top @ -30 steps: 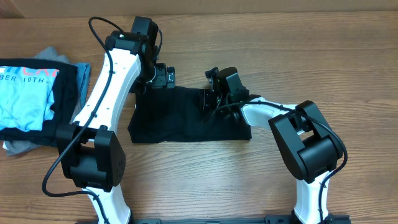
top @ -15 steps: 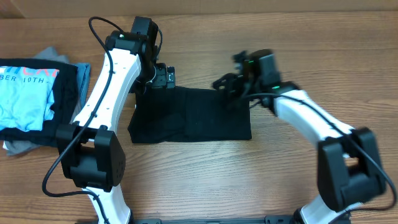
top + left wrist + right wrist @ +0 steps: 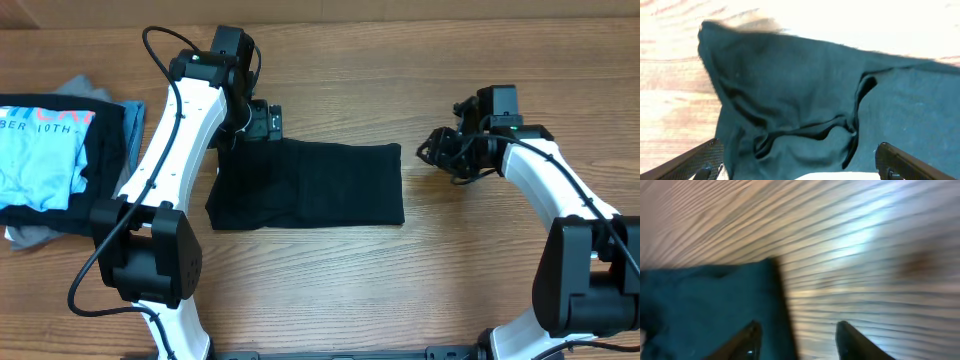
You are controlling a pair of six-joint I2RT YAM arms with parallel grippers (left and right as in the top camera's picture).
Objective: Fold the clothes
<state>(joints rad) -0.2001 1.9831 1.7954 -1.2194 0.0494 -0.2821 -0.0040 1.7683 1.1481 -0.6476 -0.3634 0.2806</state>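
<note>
The black garment (image 3: 305, 185) lies on the table as a flat folded rectangle, with looser folds at its left end. My left gripper (image 3: 262, 122) hovers at the cloth's upper left corner. In the left wrist view the creased black garment (image 3: 805, 95) fills much of the frame, and the left gripper (image 3: 800, 170) stands wide open above it, holding nothing. My right gripper (image 3: 438, 150) is off to the right of the cloth, a short gap away. In the right wrist view the right gripper (image 3: 800, 340) is open over the garment's (image 3: 705, 305) right edge and bare wood.
A pile of other clothes sits at the table's far left: a light blue T-shirt (image 3: 45, 150) with white lettering on top, dark fabric (image 3: 108, 150) beside it and a grey garment (image 3: 30, 235) underneath. Bare wooden tabletop (image 3: 330, 290) surrounds the black garment.
My right gripper has opened, let go of the black garment and swung right, off the cloth. The garment's right half now lies flat. The left arm has not moved.
</note>
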